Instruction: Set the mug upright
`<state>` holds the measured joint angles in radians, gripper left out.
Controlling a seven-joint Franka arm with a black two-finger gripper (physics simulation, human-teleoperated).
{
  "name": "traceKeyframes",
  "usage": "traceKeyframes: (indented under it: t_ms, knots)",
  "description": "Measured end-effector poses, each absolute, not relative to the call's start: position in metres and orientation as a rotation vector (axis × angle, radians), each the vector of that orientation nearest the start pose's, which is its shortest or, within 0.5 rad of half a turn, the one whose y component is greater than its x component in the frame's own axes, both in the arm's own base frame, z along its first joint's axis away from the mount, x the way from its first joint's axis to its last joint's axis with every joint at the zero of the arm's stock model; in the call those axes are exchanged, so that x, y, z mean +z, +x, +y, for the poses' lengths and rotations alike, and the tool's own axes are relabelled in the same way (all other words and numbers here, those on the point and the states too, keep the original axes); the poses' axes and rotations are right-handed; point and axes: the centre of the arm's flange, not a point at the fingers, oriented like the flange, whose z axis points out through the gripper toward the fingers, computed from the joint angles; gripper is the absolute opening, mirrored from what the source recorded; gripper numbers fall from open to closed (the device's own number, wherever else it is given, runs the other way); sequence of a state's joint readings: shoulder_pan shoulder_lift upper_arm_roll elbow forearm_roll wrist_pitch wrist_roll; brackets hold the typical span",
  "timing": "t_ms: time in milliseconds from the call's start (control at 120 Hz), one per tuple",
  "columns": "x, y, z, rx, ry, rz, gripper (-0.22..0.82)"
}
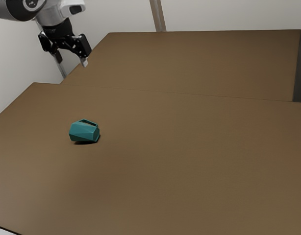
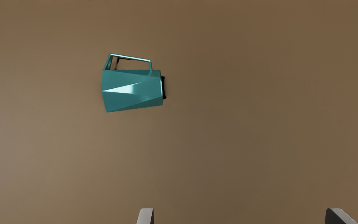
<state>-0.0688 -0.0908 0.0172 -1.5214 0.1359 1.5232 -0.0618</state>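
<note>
Teal, faceted, glossy mug, tipped on its side on a broad brown desk, toward the exterior view's left. Black two-finger gripper raised well clear of the mug, farther up toward the exterior view's far left; fingertips wide apart, with nothing between them. In the wrist view: mug ahead of the line through both fingertips and offset toward one of them; long axis roughly parallel to that line. Probable requirement, therefore: travel toward the mug, descent, and a turn of roughly a quarter for a grip across the body. Angular, open-loop handle along the side away from the fingertips; body slightly tapered, with a bright highlight on one facet. Mouth end not distinguishable. Possible hazard: rolling, or a fingertip catching the handle during closure. Righting apparently not begun.
</note>
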Motion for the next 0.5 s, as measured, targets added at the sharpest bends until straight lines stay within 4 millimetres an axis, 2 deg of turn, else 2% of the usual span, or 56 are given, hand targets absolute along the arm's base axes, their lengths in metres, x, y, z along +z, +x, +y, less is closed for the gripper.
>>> traceKeyframes:
  t_ms: [108,200,283,358,500]
  knots:
    - [0.688,0.521,-0.008,-0.175,-3.006,-0.050,0.60]
    - [0.672,0.521,0.003,-0.157,-3.007,-0.080,0.60]
    - [0.657,0.524,0.031,-0.132,-3.019,-0.166,0.60]
    - [0.643,0.529,0.064,-0.105,-3.057,-0.278,0.60]
    - [0.606,0.540,0.120,-0.023,-3.133,-0.480,0.60]
